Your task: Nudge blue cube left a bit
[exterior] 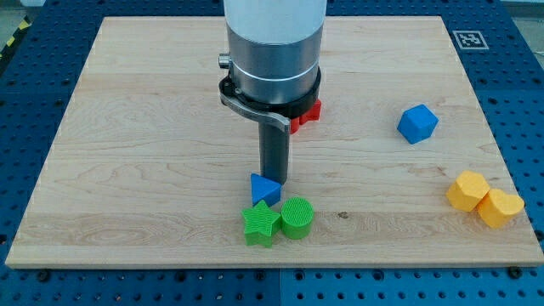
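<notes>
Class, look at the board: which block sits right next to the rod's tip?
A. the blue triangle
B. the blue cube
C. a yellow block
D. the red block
A: my tip ends right beside the blue triangle, just above the two green blocks; the blue cube sits far off at the view's right.

A pale wooden board with visible grain fills most of the scene and lies flat. It rests on a blue perforated surface, whose regular rows of holes show along the left, right and near edges. A black-and-white square marker sits at the board's far right corner. At the far left, a strip of yellow-and-black hazard tape crosses the blue surface. Lighting is even, with soft shadows.
</notes>
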Available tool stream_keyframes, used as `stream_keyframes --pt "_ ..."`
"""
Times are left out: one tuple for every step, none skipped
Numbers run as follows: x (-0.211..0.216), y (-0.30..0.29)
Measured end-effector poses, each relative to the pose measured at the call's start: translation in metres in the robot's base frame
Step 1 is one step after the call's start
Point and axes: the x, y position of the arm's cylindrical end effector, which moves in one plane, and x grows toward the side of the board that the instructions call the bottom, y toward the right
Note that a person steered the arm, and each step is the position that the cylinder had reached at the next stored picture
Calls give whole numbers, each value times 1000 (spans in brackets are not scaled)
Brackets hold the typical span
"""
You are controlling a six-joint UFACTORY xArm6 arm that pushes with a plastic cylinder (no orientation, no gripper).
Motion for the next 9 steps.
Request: stream_keyframes --pt "-7 19" --pt "-17 80" --pt "-18 116" --pt "-24 165" --pt "-31 208" --pt "-32 223" --pt "-32 224" --pt "-32 224" --pt "-38 228"
